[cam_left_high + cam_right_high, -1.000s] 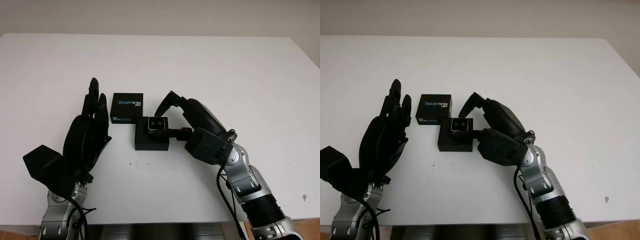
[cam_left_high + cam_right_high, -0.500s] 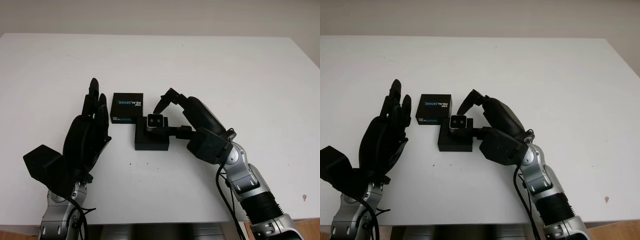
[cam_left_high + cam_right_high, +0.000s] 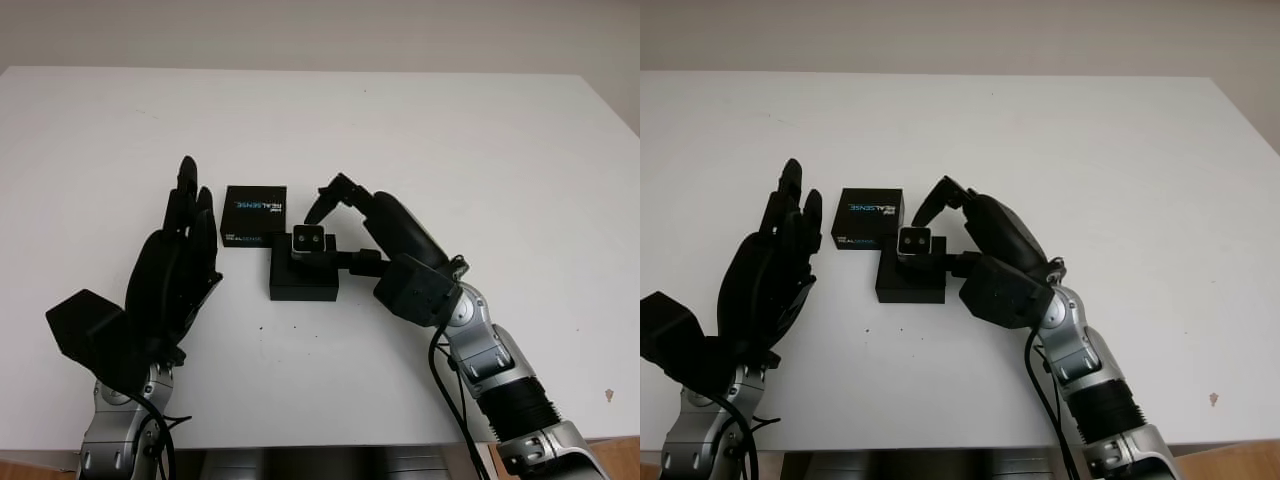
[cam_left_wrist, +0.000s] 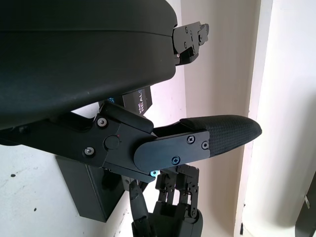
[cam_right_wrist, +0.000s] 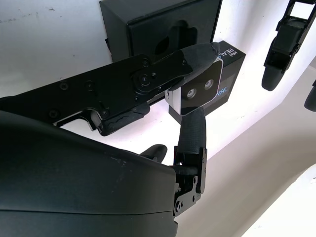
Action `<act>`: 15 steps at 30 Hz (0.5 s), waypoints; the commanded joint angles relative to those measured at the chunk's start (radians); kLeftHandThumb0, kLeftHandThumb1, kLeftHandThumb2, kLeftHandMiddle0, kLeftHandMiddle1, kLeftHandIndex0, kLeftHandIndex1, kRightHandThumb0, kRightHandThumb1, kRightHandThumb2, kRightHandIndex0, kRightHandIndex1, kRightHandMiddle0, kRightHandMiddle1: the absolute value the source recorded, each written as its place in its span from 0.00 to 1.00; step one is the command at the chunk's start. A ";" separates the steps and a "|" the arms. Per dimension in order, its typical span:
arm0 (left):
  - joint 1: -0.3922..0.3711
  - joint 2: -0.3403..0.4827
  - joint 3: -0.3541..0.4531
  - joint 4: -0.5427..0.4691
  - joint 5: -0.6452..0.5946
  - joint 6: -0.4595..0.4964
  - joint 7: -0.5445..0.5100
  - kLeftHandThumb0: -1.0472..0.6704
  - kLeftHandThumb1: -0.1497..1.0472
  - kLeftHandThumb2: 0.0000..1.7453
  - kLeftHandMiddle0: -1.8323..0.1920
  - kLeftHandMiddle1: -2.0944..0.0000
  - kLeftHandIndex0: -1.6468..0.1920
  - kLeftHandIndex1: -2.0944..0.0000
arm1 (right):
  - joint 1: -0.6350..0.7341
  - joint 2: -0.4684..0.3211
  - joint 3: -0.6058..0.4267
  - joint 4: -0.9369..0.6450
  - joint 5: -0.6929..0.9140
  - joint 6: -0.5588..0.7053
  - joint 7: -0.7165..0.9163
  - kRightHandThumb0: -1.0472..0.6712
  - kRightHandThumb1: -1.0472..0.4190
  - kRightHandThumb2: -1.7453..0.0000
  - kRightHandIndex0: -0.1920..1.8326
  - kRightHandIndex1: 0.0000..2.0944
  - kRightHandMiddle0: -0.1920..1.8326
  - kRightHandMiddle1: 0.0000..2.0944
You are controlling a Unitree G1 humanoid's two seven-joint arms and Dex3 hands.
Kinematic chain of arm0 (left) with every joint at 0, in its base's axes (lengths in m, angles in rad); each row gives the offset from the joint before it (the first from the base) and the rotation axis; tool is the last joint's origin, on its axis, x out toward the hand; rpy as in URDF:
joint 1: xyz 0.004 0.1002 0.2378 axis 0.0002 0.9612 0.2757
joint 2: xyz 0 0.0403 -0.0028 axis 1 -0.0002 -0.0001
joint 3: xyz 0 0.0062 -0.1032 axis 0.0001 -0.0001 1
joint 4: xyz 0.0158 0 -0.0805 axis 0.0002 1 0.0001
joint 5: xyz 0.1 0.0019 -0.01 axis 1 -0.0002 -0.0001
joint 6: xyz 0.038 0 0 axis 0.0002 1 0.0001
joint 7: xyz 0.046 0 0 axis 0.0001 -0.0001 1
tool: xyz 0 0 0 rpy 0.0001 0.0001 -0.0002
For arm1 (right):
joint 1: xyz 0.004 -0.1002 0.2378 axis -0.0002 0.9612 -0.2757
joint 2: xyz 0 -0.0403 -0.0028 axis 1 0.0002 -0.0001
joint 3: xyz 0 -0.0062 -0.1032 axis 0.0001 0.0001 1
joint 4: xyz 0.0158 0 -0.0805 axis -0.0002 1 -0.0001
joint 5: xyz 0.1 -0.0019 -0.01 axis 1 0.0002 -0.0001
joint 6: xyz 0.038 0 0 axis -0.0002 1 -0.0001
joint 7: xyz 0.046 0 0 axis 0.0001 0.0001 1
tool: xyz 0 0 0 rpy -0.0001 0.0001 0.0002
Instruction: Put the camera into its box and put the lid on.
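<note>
While the right hand (image 3: 335,225) reached in from the lower right, its fingers (image 5: 197,57) pinched the small silver camera (image 3: 307,240) between them, the lens face turned toward the robot. That camera was held just above the back edge of the open black box (image 3: 303,279), which sat on the white counter (image 3: 450,140) near the middle. From the right wrist view, a shaped recess in the box's insert (image 5: 170,34) lay uncovered, and the camera (image 5: 200,89) hung clear of it, not seated. One finger crossed the camera's top and another ran up from beneath it.

Behind and slightly left of the box lay the lid (image 3: 254,216), flat on the counter with white and blue lettering on its top and front faces. It appeared to touch or nearly touch the box's far left corner; which, I could not tell.

Over at the left, the left hand (image 3: 175,270) stood upright above the counter beside the lid and box, open and holding nothing, its palm turned toward them. Its fingers (image 3: 186,195) pointed away from the robot, lying close together.
</note>
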 commanded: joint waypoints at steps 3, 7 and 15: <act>0.009 0.000 0.005 -0.018 0.002 -0.011 0.001 0.13 1.00 0.35 1.00 1.00 1.00 1.00 | -0.022 0.004 -0.005 0.011 0.004 -0.020 -0.008 0.37 0.00 0.97 0.15 0.28 0.20 0.82; 0.010 0.001 0.004 -0.021 0.002 -0.006 0.002 0.13 1.00 0.35 1.00 1.00 1.00 1.00 | -0.026 0.001 -0.002 0.019 -0.001 -0.030 -0.012 0.37 0.01 0.97 0.15 0.28 0.20 0.83; 0.010 0.001 0.006 -0.018 -0.002 -0.007 0.000 0.13 1.00 0.35 1.00 1.00 1.00 1.00 | -0.026 0.001 0.000 0.030 0.006 -0.031 0.005 0.37 0.01 0.97 0.15 0.28 0.20 0.82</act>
